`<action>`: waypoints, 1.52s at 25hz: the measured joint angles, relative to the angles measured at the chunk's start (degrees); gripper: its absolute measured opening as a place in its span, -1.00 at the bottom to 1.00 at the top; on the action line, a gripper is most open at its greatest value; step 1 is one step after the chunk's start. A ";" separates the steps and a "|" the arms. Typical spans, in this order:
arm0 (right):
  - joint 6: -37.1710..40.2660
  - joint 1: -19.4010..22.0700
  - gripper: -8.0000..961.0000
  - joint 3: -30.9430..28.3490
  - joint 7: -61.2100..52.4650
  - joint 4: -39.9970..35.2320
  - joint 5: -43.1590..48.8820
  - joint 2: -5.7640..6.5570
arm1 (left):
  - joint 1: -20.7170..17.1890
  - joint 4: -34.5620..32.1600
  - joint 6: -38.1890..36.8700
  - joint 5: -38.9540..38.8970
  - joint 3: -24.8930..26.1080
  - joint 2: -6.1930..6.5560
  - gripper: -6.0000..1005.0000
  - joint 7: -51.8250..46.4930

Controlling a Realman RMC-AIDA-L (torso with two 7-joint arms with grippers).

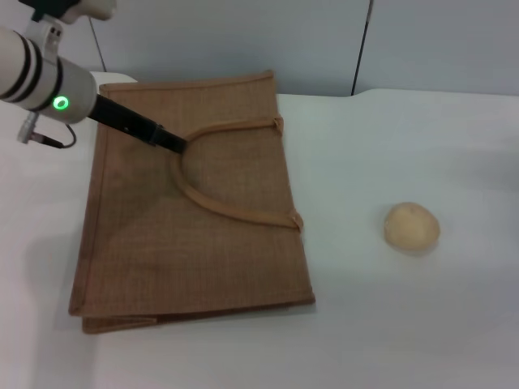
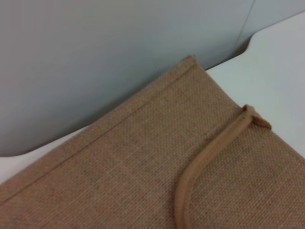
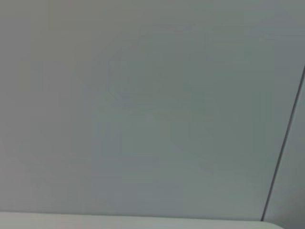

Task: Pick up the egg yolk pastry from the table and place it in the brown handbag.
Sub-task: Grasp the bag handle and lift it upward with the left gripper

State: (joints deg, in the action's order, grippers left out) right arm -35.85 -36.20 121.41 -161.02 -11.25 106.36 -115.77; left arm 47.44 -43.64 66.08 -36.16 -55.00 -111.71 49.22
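Note:
The brown handbag [image 1: 195, 211] lies flat on the white table [image 1: 389, 324], left of the middle, with one arched tan handle [image 1: 227, 209] on its upper face. My left gripper [image 1: 177, 145] reaches in from the upper left and its dark tip is at the top of that handle's arch. The left wrist view shows the bag's woven face [image 2: 119, 167] and the handle [image 2: 190, 181] close up. The egg yolk pastry [image 1: 412, 227] sits alone on the table to the right of the bag, well apart from it. My right gripper is out of view.
A grey wall [image 1: 243, 36] with a dark vertical seam runs behind the table. The right wrist view shows only that wall [image 3: 143, 105] and a thin strip of the table's edge [image 3: 143, 222].

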 joint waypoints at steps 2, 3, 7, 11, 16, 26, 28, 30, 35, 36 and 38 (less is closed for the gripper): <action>0.13 -0.05 0.84 -0.06 0.00 0.00 -0.01 0.00 | 0.01 0.03 -0.27 0.05 -0.05 -0.54 0.35 0.03; 0.14 -0.07 0.84 -0.07 0.00 0.00 -0.02 0.00 | 0.01 0.24 -0.47 0.11 -0.07 -0.78 0.35 0.03; 0.18 -0.09 0.84 -0.04 0.00 0.00 -0.03 -0.01 | 0.18 2.47 -1.88 0.73 -0.12 -1.62 0.35 0.03; 0.18 -0.10 0.84 0.06 0.00 0.00 -0.02 -0.05 | 0.29 3.69 -2.87 0.82 -0.16 -1.80 0.34 0.03; 0.18 -0.17 0.84 0.06 0.00 0.00 -0.02 -0.07 | 0.32 4.17 -3.66 0.93 -0.16 -1.84 0.33 0.00; 0.18 -0.28 0.84 0.11 0.00 0.00 0.07 -0.08 | 0.40 5.64 -5.72 1.45 -0.07 -1.84 0.22 -0.02; 0.18 -0.28 0.84 0.12 0.00 0.00 0.04 -0.08 | 0.48 6.56 -6.42 1.45 0.07 -1.84 0.19 -0.07; 0.18 -0.27 0.84 0.14 0.00 0.00 0.02 -0.08 | 0.61 7.48 -7.00 1.45 0.11 -1.84 0.19 -0.09; 0.18 -0.27 0.84 0.22 0.00 0.00 0.21 -0.14 | 0.72 9.41 -8.80 1.45 0.00 -1.84 0.19 -0.43; 0.17 -0.27 0.84 0.22 0.00 0.00 0.23 -0.15 | 0.72 9.55 -8.96 1.43 0.11 -1.84 0.19 -0.51; 0.17 -0.24 0.84 0.23 0.00 -0.01 0.25 -0.16 | 0.69 9.67 -9.45 1.32 0.34 -1.84 0.19 -1.05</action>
State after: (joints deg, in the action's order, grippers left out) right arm -35.68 -36.44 121.64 -161.02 -11.25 106.61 -115.93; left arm 48.13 -33.97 56.63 -34.84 -54.66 -113.56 48.17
